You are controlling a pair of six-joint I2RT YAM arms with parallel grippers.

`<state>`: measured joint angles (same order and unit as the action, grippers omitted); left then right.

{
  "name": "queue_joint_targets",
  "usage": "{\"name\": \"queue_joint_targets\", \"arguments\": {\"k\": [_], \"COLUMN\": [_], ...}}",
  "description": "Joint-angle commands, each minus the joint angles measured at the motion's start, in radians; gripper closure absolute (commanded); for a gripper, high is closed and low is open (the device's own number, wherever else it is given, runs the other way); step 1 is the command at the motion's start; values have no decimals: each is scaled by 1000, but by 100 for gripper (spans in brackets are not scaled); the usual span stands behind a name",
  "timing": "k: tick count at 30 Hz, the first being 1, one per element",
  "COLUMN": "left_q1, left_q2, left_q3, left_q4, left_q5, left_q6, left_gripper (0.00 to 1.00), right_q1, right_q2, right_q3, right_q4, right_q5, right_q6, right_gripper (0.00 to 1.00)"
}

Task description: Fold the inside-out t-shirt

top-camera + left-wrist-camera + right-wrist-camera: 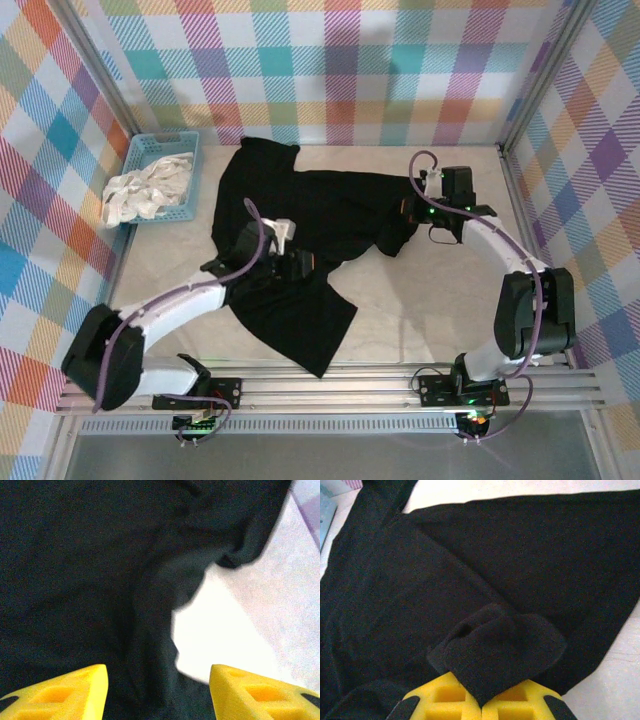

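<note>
White arms (180, 300), black joints (525, 320) (purple cables (262, 232)), yellow jaws.

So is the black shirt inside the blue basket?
No, the black t-shirt lies on the table beside the blue basket, which holds a white cloth.

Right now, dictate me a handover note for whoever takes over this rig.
Left claw: open above the t-shirt, holding nothing.
Right claw: shut on a bunched bit of the t-shirt.
The t-shirt lies spread out and rumpled, beside the basket holding a white cloth.
Done: one grip taken, no fold made yet.
Left: fold the whole t-shirt.
</note>
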<state>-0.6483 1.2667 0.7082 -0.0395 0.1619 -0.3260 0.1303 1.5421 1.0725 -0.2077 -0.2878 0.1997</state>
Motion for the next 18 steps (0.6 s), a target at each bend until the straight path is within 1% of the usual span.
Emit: {"name": "queue_joint_targets", "arguments": {"k": [1,2,4,6,8,10,13,18], "left_q1": [-178,-229,-364,-471,-558,-644,-725,-743], "left_q2": [-90,-124,-196,-213,-170,-84,38,150], "left_q3": [-65,-84,-113,-102,-67,-16,37,84], "left_q4": [-202,-226,-300,-368,-453,-542,-581,-553], "left_q5": [-133,-154,-209,-252,-295,-347,-390,-370], "left_q6": [59,39,-1,-37,-64,-77,-81,-38], "left_gripper": [44,44,44,42,41,39,36,31], "right_q1": [-3,-3,-3,-3,-3,-3,-3,-3], "right_q2": [32,36,37,37,36,30,11,-28], "right_q3": [35,35,33,35,38,38,26,-5], "right_q4": [-8,-6,-5,-4,-5,-4,9,6], "right_q5": [-74,-71,-65,-67,-77,-93,-113,-125], "right_q6": [-14,-14,-16,-16,-13,-9,0,-2], "right_gripper": [100,100,100,100,100,100,100,100]}}
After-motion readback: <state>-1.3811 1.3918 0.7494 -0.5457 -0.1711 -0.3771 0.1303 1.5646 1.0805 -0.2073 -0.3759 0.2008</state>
